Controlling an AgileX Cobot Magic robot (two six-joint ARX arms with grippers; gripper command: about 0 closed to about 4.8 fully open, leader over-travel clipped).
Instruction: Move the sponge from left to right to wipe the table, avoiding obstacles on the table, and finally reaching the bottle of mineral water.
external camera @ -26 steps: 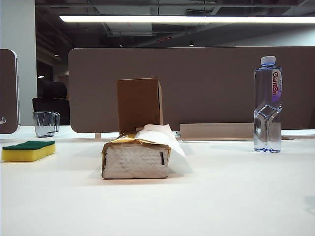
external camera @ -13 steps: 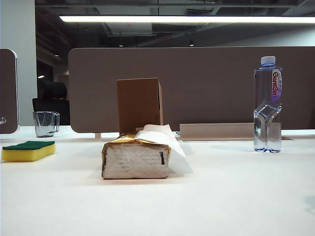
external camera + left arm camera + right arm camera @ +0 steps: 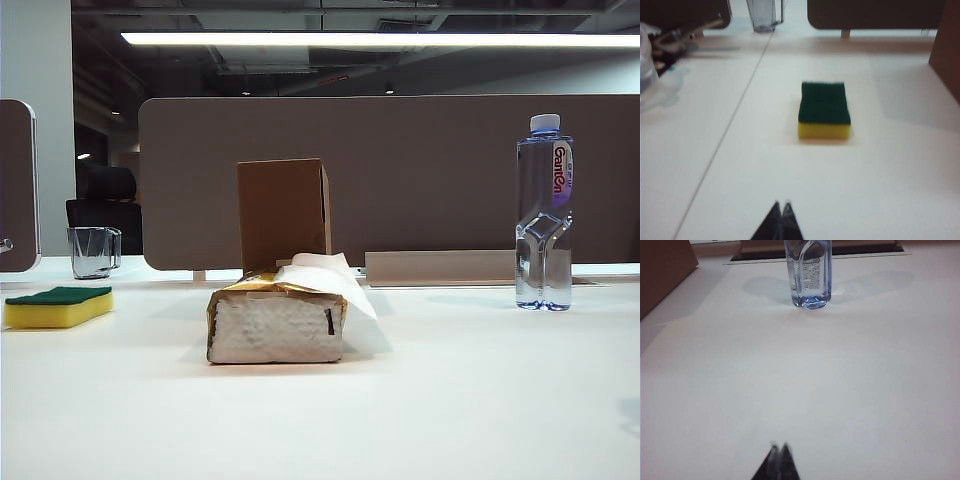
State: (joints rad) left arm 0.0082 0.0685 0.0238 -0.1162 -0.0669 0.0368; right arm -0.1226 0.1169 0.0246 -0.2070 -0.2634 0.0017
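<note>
Left wrist view shows the left gripper closed, empty, only its tips visible, short of the sponge. Right gripper likewise closed, well short of the bottle of mineral water, whose top is cropped. Between sponge and bottle on the table: tissue pack, cardboard box behind it. Glass cup stands beyond the sponge.

sponge left, bottle right; tissue pack between

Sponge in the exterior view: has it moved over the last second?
No. The sponge sits at the same spot left of the tissue pack, below the glass cup.
</note>
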